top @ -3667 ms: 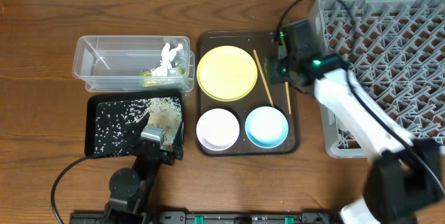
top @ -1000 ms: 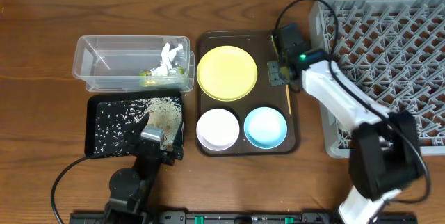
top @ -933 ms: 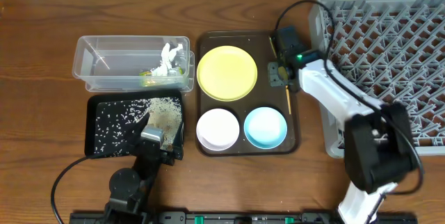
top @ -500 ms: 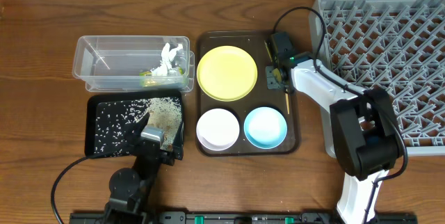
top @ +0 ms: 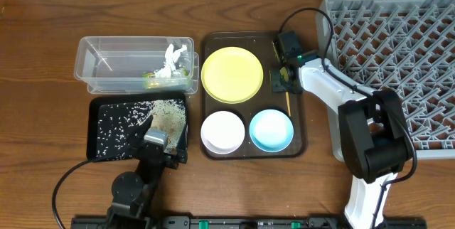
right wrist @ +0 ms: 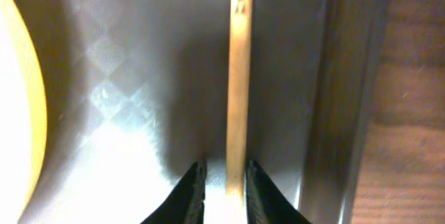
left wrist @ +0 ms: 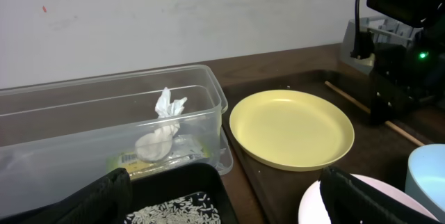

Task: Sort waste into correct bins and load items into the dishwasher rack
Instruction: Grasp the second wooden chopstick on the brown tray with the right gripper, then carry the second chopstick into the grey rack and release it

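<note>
The right pincer (top: 281, 77) sat low over the dark brown serving tray (top: 299, 126), at the 3 o'clock edge of the yellow plate (top: 232, 75). In the right wrist view its fingers (right wrist: 193, 190) straddled a wooden chopstick (right wrist: 238, 71) lying along the tray floor. One finger was against the stick, but a dark strip of tray showed between the stick and the other, so the pincer was only narrowly parted and not clamped. From overhead, the stick's free length (top: 288, 102) stuck out toward 6 o'clock.

The white bowl (top: 223, 131) and light-blue bowl (top: 271, 129) stood side by side at the tray's 6 o'clock end. The grey dishwasher rack (top: 398, 58) filled the 3 o'clock side of the worktop (top: 43, 115).

At 10 o'clock the clear tub (top: 106, 65) held the crumpled white paper (top: 171, 57) and the green wrapper (top: 152, 80). Just below it, rice grains (top: 163, 109) lay scattered in the black tray (top: 96, 147). The left pincer (left wrist: 222, 182) rested at that tray's 5 o'clock corner, fingers spread wide and holding nothing
</note>
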Tool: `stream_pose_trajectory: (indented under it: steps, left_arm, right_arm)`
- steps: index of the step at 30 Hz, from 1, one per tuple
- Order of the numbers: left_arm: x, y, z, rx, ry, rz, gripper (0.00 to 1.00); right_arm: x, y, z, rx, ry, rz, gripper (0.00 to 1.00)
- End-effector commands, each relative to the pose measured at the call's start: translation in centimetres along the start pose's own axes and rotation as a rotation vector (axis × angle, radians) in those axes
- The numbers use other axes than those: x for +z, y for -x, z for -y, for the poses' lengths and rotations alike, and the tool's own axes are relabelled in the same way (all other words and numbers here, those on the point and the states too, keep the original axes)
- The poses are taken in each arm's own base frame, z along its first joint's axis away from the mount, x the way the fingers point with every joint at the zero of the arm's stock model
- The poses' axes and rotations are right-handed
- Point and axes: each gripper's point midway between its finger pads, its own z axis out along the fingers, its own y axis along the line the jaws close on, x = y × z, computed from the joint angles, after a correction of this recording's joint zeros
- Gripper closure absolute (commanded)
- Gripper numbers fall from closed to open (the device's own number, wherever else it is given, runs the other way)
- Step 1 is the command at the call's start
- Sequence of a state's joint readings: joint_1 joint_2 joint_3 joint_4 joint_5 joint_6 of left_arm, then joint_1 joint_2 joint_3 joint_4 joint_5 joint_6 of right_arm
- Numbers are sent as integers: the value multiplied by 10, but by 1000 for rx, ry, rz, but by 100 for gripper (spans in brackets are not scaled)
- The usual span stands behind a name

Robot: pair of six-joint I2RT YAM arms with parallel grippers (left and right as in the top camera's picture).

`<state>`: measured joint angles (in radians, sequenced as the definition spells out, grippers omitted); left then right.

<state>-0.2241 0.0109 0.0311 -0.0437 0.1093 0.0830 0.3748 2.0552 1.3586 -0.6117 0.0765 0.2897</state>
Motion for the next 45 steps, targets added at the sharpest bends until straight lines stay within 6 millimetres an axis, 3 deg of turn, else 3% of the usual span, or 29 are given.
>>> stream_pose_trajectory:
  steps: [1,4,7,12,16,21,25,31,34,36,38,42,45]
  left_arm:
    - [2,-15,1,0,-10,-34,11]
    - [2,-15,1,0,-10,-34,11]
    - [2,-15,1,0,-10,-34,11]
    - [2,-15,1,0,-10,-34,11]
    - [2,-15,1,0,-10,-34,11]
    - [2,-15,1,0,-10,-34,11]
    - [2,-15,1,0,-10,-34,11]
    - [2,-15,1,0,-10,-34,11]
    - [2,-15,1,0,-10,-34,11]
    - [2,-15,1,0,-10,-34,11]
    - [2,-15,1,0,-10,-34,11]
    - [2,-15,1,0,-10,-34,11]
    - [2,-15,1,0,-10,-34,11]
  right_arm:
    - [26,-39,-2,20,19,-138,87]
    - [25,-38,-2,19,19,-138,99]
    - [9,-29,-1,27,27,-115,99]
    - [-64,15,10,-9,82,65,99]
    - [-124,39,39,-51,78,220,99]
    - [-170,56,102,51,24,349,99]
    - [-166,56,144,92,-23,347,99]
    - [-118,48,168,25,-135,235,99]
    - [-109,55,160,1,-95,251,98]
    - [-112,59,150,-7,-55,270,83]
    - [-119,58,137,-19,-12,269,60]
    - [-137,42,97,-8,119,229,58]
    - [-150,17,44,-78,281,159,59]
